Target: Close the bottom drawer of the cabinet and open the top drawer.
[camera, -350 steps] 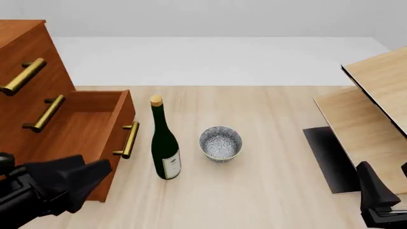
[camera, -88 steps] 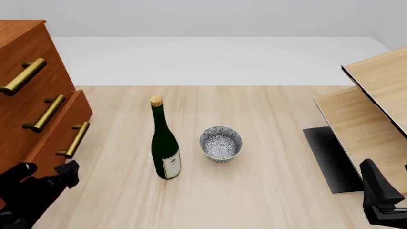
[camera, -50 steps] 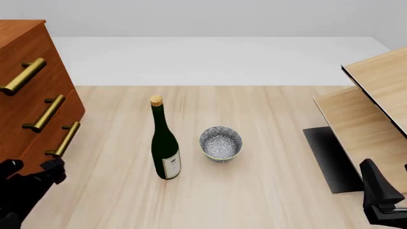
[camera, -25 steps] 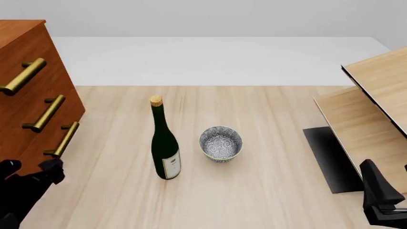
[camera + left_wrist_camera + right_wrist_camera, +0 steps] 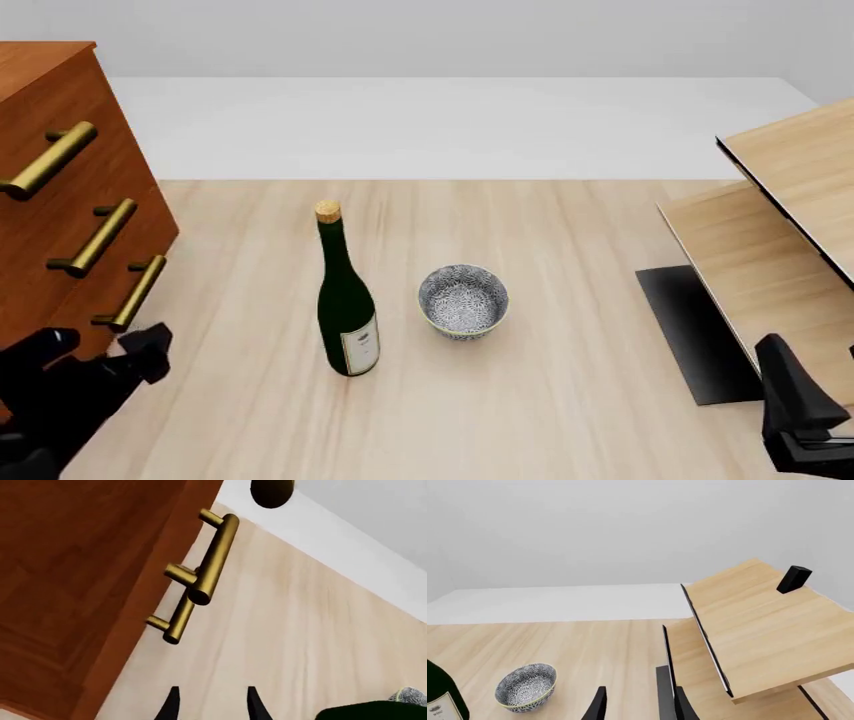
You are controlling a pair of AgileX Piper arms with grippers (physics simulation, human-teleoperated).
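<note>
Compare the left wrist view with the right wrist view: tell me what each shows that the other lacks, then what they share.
Only the left wrist view shows the cabinet, its drawer fronts flush, with brass handles and the open left pincer.

Only the right wrist view shows the pale wood furniture, a small black block on it, and the open right pincer, holding nothing.

Both show the table, the patterned bowl and the dark bottle, the last two barely visible in the left wrist view.

Front view looks down; wrists sit low (sharing bowl (image 5: 463, 300))
</note>
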